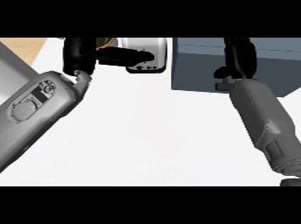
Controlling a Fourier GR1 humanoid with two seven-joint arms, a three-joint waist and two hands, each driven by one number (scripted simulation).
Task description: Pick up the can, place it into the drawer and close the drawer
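The can (154,51), white with a dark rim at its lower end, is at the top middle of the head view. My left hand (82,54) comes in from the lower left, and a black finger reaches across the can's side. The blue-grey drawer box (198,65) fills the top right. My right hand (238,57) lies over the box with its fingers stretched toward the top edge and its thumb sticking out to the left. It holds nothing. The top edge cuts off the inside of the drawer.
A green and brown object (104,41) peeks out just behind my left hand at the top edge. A wooden strip (20,46) shows at the top left beside the white counter (146,131). Both forearms cross the counter's sides.
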